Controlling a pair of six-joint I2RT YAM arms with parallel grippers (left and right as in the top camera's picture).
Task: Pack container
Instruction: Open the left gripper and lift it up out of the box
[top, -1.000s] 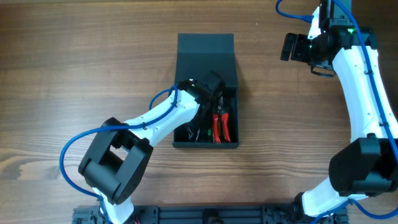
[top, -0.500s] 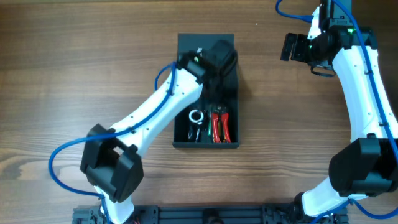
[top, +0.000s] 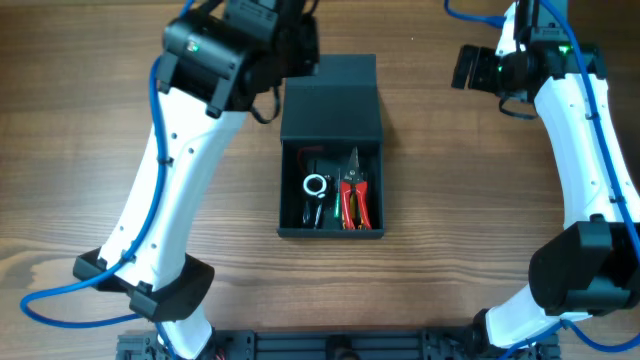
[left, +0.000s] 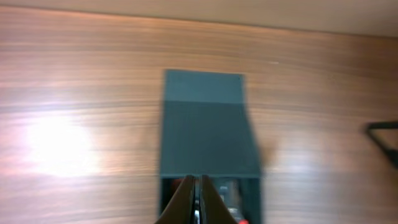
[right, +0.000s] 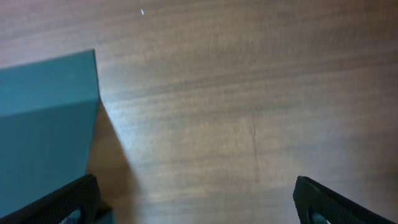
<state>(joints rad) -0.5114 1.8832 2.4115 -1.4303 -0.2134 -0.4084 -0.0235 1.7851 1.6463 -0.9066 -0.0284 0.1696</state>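
Hanging shut over the box — left jaws closed on nothing, right jaws wide and empty

The left gripper (left: 198, 182) has its jaws pressed fully together, the two fingers (left: 185, 199) meeting in a thin line with nothing between them. They touch nothing. In the left wrist view they point down from well above at the container (left: 209, 134), a dark teal-grey rectangular box lying on the wooden surface (top: 100, 150). From that camera the closed tips sit over the uncovered box, and the flap lid (left: 208, 137) stretches away beyond them. From overhead, the left arm (top: 175, 170) stands tall and close to the camera, with its dark wrist over the far left corner of the lid.

The container lies near the middle of the surface, long side running away from the robot. Its lid is folded open beyond the far edge, while the whole box is uncovered and shows hand tools inside: red-handled pliers (top: 356, 200) on the right and a small silver ring (top: 315, 184) on the left, with darker tools around them that are too small to name.

The right gripper (right: 196, 202) has its jaws spread as wide as they go and holds nothing — only bare wood shows between the two dark fingers (right: 68, 198). A teal corner of the container sits near the left-hand finger in that view, apart from it. Overhead, this gripper hangs well off to the right of the box's open lid.
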